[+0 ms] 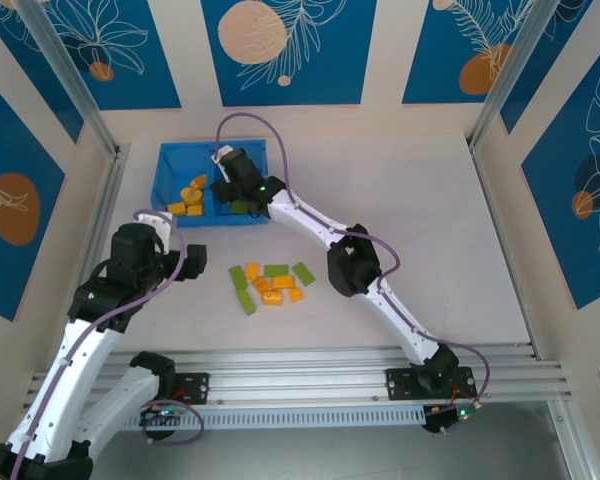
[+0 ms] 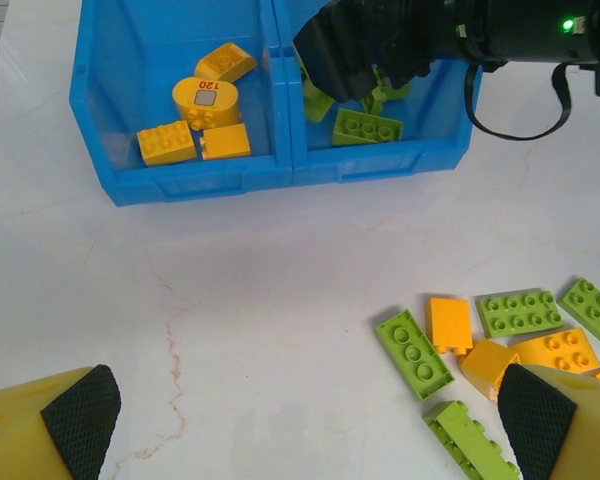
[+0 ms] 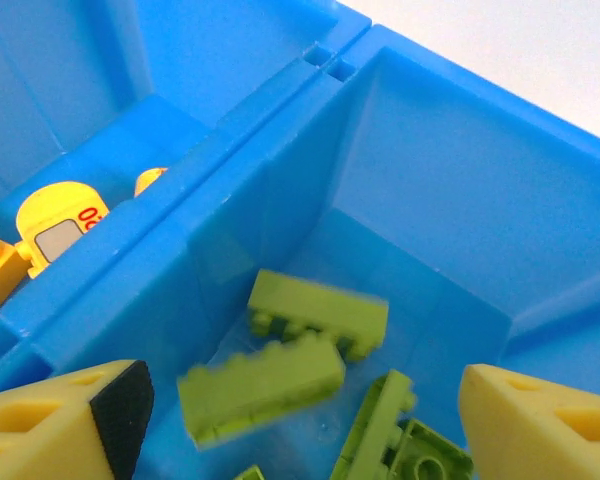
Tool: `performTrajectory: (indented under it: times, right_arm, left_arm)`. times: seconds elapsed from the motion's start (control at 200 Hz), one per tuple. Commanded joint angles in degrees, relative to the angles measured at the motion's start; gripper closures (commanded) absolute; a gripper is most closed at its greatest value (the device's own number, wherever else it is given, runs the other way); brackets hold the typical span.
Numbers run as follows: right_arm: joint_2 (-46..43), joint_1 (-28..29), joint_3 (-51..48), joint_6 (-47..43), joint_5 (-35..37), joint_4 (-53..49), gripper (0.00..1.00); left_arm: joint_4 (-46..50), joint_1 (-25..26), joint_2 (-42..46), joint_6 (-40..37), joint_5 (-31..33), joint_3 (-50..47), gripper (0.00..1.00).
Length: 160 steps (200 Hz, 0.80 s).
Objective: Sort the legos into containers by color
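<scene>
The blue bin (image 1: 170, 152) stands at the back left, its two containers split by a divider (image 3: 230, 140). Orange-yellow legos (image 2: 205, 100) lie in the left container and lime green legos (image 3: 318, 312) in the right one. My right gripper (image 3: 310, 420) hangs open over the right container. A blurred green brick (image 3: 262, 385) sits loose between its fingers, touching neither. A mixed pile of green (image 2: 414, 347) and orange (image 2: 449, 322) legos lies on the table. My left gripper (image 2: 310, 420) is open just left of that pile, holding nothing.
The right arm (image 1: 355, 262) stretches diagonally across the table, passing just right of the loose pile (image 1: 270, 283). The white tabletop (image 2: 230, 300) between bin and pile is bare, with a thin crack line. Metal frame posts (image 1: 100, 120) edge the workspace.
</scene>
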State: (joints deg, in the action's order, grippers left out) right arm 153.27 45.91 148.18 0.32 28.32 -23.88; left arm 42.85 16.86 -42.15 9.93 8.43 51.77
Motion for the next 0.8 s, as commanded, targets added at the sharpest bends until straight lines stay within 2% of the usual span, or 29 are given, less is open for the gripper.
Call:
performTrajectory:
  times: [0.0,0.175,0.275,0.38,0.545,0.67,0.795]
  right_arm:
    - [-5.43,0.60,1.14,-0.94,-0.17,-2.34,0.19]
    - [-16.60,0.89,-8.61,2.07,-2.18,-2.94,0.21]
    - [-26.31,0.77,-20.55,4.30,-5.35,-1.07,0.21]
    - [-38.18,0.24,-33.31,5.94,-12.26,-0.45,0.21]
    - [-56.42,-0.51,-52.54,8.42,-21.53,-1.09,0.21]
    - [-69.24,-1.37,-67.23,13.11,-26.79,-0.62,0.20]
    - [-77.41,-1.62,-80.04,21.37,-26.22,-0.64,0.21]
  left_arm:
    - [0.09,-0.87,-0.58,-0.13,0.98,-0.48,0.00]
    - [0.02,-0.86,-1.91,0.64,1.07,-0.53,0.00]
    - [-0.26,-0.81,-2.79,2.78,0.74,-0.59,0.00]
    - [-0.93,-0.79,-4.28,7.81,-0.17,-0.86,0.00]
    - [-3.76,-0.61,-6.92,17.09,-9.31,-2.23,0.00]
    - [-7.07,1.77,-7.93,23.72,-14.46,-4.12,0.00]
    - [-9.25,6.27,-9.58,26.26,-13.48,-5.22,0.00]
